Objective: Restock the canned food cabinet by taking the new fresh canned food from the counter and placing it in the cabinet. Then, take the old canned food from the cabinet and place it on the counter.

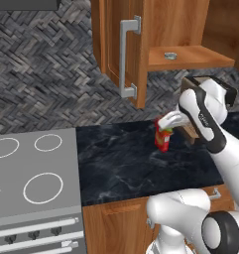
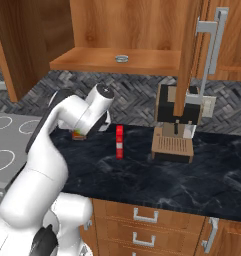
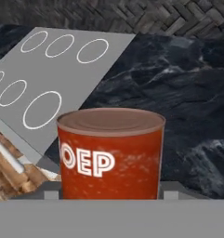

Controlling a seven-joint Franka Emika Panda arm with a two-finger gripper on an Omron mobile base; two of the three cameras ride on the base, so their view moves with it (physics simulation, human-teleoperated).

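Restock, second half under way: flat silver tin on cabinet shelf; orange-red can gripped in end effector, above counter, not yet set down.

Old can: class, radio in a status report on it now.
Gripper shut on old can, above counter. Flat tin on cabinet shelf. Red carton stands apart.

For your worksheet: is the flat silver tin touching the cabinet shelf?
Touching. In the right base view the new tin sits flat on the wooden cabinet shelf, with no gap beneath it; the left base view shows the same.
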